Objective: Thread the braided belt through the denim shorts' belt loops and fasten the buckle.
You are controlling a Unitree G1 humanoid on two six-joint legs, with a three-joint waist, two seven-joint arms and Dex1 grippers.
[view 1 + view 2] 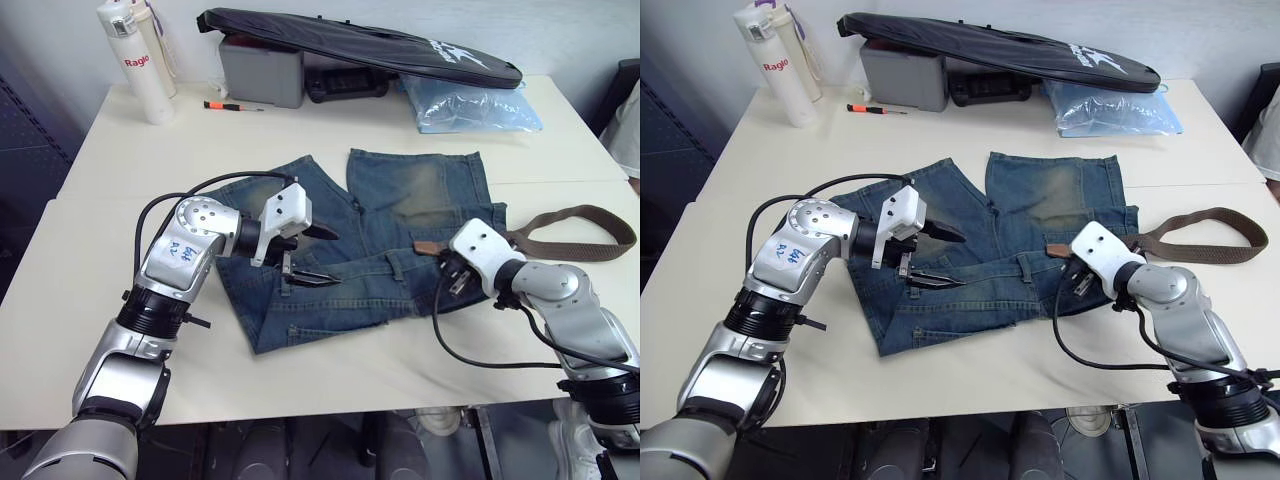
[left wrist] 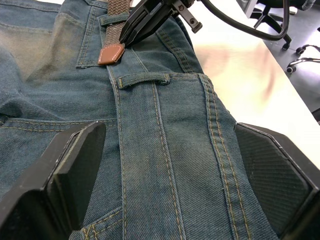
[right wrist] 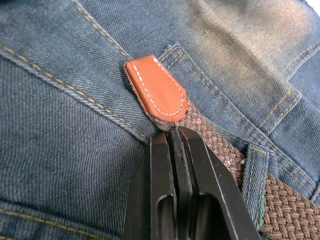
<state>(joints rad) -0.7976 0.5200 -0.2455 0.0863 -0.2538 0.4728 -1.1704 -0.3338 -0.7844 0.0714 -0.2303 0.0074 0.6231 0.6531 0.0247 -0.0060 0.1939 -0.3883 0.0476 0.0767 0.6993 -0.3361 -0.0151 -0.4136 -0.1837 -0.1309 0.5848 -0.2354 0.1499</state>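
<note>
My right claw (image 3: 175, 137) pinches the braided belt (image 3: 220, 150) just behind its tan tip at the waistband of the denim shorts (image 1: 400, 215) on the table (image 1: 100, 200) — my left claw (image 2: 170, 165) hovers wide over the denim.

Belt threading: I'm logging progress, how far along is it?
Done: the belt has passed one loop. In hand: the right gripper pinches it behind the leather tip; the left gripper is open over the shorts. Left: the next loop, the others, the buckle.

One denim shorts (image 1: 400, 230), one braided belt (image 1: 585, 235), two white bottles (image 1: 140, 55), one screwdriver (image 1: 232, 105)
</note>
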